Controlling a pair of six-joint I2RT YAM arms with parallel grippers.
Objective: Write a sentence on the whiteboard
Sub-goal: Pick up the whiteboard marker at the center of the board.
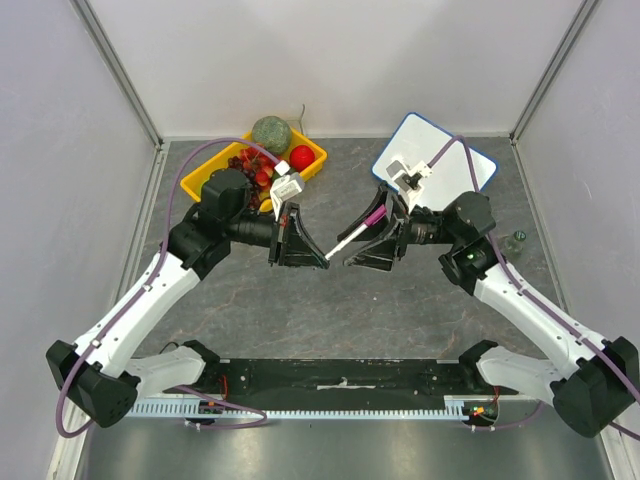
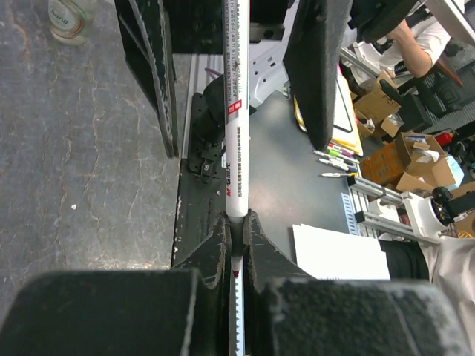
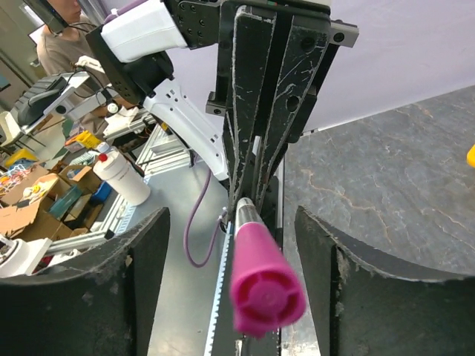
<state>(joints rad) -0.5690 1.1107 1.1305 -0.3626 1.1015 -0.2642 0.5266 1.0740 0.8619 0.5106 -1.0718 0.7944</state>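
Mid-frame, left gripper jaws were clamped on the marker barrel; right gripper jaws stood open around its pink cap end. Whiteboard lay upper right on the tabletop, blank where visible.

Yellow tray of fruit, green ball, small jar

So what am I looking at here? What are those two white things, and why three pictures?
They are two robot arms bolted to a table. One picture looks down from above; the other two come from cameras on each wrist. The left gripper pinches the white end of a marker, and the right gripper's open fingers flank its pink cap. Behind them lies a whiteboard with a blue rim; no writing shows on the part I can see. On the left sits a yellow tray of toy fruit.
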